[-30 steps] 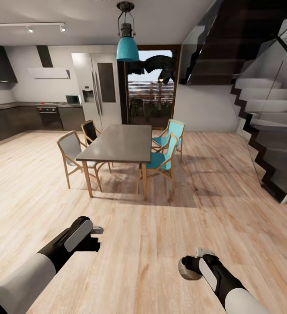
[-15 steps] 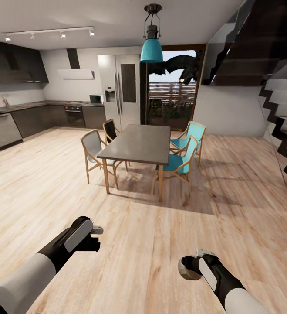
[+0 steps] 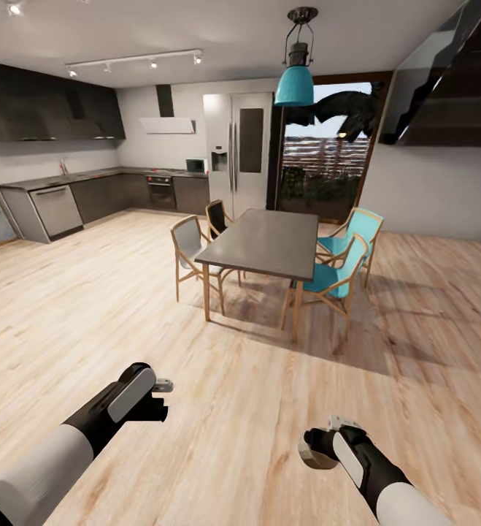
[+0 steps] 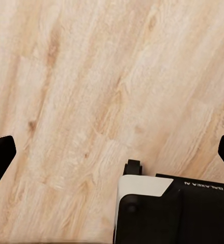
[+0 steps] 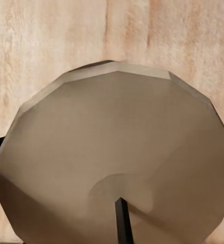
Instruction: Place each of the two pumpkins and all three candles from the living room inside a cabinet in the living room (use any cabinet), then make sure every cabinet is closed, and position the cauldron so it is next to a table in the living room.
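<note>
Head view: an open-plan kitchen and dining area on a light wood plank floor (image 3: 87,307), with the robot's two black-and-white arms low in the foreground. One rectangular grey-topped dining table on wooden legs (image 3: 262,241) stands in mid-room with four wooden-framed chairs, one pale grey chair and one black-backed chair along its left edge and two teal chairs (image 3: 339,263) along its right edge; one teal pendant lamp (image 3: 294,82) hangs above it. Behind stand a tall steel refrigerator (image 3: 240,150), a dark kitchen counter (image 3: 87,179) running along the left wall, a glazed door (image 3: 320,161) and, at upper right, the underside of a dark staircase (image 3: 452,73). The right gripper (image 3: 319,447) pinches one short stubby beige-grey candle (image 3: 314,454) above the bare floor; the right wrist view adds what the head view lacks, namely the faceted round end of this candle (image 5: 117,152) with its thin dark wick (image 5: 123,223), and dark finger edges at either side of it. The left gripper (image 3: 163,386) is seen end-on in the head view; the left wrist view shows its black fingertips (image 4: 0,155) spread wide at opposite margins with only floor planks (image 4: 81,76) between them, holding nothing, and part of the robot's black-and-white base (image 4: 168,208) below.
</note>
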Tool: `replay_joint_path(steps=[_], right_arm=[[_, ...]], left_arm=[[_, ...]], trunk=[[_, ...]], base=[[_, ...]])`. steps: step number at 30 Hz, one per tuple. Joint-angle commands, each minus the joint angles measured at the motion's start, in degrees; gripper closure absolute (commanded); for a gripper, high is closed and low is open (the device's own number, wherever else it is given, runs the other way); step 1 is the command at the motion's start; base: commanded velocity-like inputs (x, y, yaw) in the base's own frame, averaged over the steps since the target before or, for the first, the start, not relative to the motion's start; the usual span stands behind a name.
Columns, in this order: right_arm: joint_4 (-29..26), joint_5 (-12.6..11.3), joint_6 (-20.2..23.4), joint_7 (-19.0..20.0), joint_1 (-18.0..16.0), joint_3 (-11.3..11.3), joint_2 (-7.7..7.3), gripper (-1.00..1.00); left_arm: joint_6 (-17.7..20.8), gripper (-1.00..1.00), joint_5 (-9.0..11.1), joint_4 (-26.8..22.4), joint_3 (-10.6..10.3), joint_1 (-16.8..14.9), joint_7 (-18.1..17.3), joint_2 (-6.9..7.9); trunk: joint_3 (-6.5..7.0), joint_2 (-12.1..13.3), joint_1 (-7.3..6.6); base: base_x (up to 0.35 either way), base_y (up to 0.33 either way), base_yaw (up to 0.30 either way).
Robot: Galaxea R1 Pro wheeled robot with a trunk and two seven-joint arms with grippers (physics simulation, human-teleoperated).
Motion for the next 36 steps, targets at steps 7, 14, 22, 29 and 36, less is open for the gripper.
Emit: replay_joint_path(steps=[7,14,22,29,36], right_arm=[[-0.16,-0.80,0.19,-0.52,0.00,0.07,-0.02,1.00],[-0.16,-0.73,0.19,-0.53,0.02,0.07,0.25,1.00],[-0.16,-0.71,0.19,-0.48,0.02,0.07,0.33,1.00],[-0.16,-0.71,0.19,-0.46,0.03,0.07,0.34,1.00],[-0.16,-0.71,0.19,-0.46,-0.01,0.07,0.34,1.00]], left_arm=[[0.01,-1.00,0.59,-0.05,-0.30,-0.10,0.55,0.06],[0.01,-1.00,0.58,-0.05,-0.30,-0.09,0.55,0.06],[0.01,-1.00,0.51,-0.05,-0.30,-0.07,0.55,0.06],[0.01,-1.00,0.50,-0.05,-0.30,-0.09,0.55,0.06],[0.01,-1.00,0.50,-0.05,-0.30,-0.07,1.02,0.06]], trunk=[[1.17,2.74,-1.52],[2.42,5.55,-3.06],[3.86,8.75,-4.82],[5.12,11.56,-6.36],[5.67,12.80,-7.03]], base=[[0.000,0.000,0.285],[0.000,0.000,0.285],[0.000,0.000,0.285],[0.000,0.000,0.284],[0.000,0.000,0.285]])
